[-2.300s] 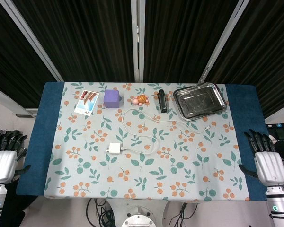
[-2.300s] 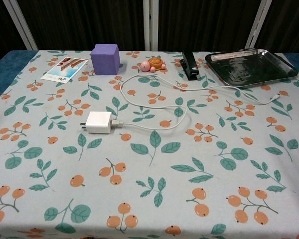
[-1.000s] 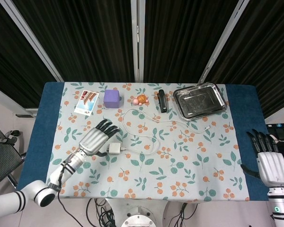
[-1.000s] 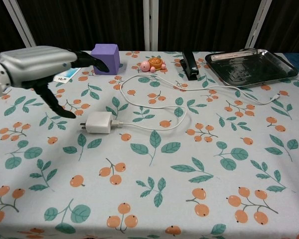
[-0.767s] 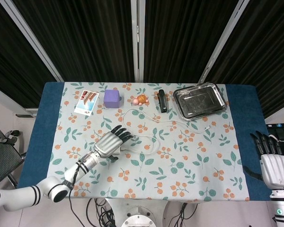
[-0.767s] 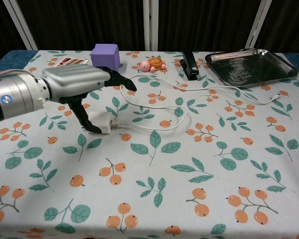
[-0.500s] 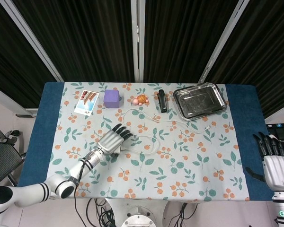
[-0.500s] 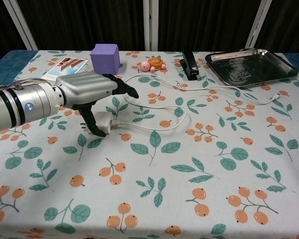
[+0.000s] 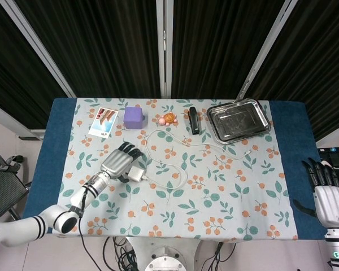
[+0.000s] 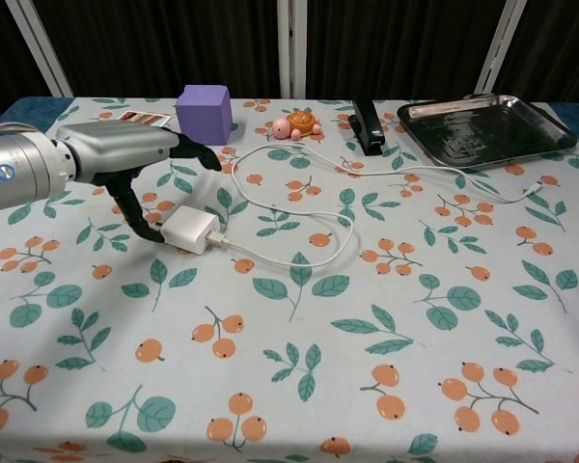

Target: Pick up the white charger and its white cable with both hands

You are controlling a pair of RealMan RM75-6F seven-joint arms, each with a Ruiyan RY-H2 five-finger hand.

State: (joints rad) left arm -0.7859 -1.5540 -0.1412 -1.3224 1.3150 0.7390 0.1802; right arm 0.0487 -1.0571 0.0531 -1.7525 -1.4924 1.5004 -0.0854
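The white charger [image 9: 135, 174] [image 10: 191, 230] lies on the floral cloth, left of centre, turned slightly askew. Its white cable [image 9: 184, 179] [image 10: 350, 227] loops to the right, back to the left, then runs toward the metal tray. My left hand [image 9: 120, 161] [image 10: 125, 154] hovers just left of the charger. Its thumb touches the plug end and its fingers are spread above, not closed around it. My right hand [image 9: 327, 197] hangs off the table's right edge with its fingers apart and nothing in it; the chest view does not show it.
Along the far side stand a picture card [image 9: 103, 122] [image 10: 135, 118], a purple cube [image 9: 133, 117] [image 10: 205, 113], a small turtle toy [image 9: 168, 119] [image 10: 296, 125], a black stapler [image 9: 193, 119] [image 10: 369, 125] and a metal tray [image 9: 239, 119] [image 10: 492, 130].
My left hand came in from the table's left side, went over the charger, then drew back left. The charger shifted and turned a little. The right hand barely moved.
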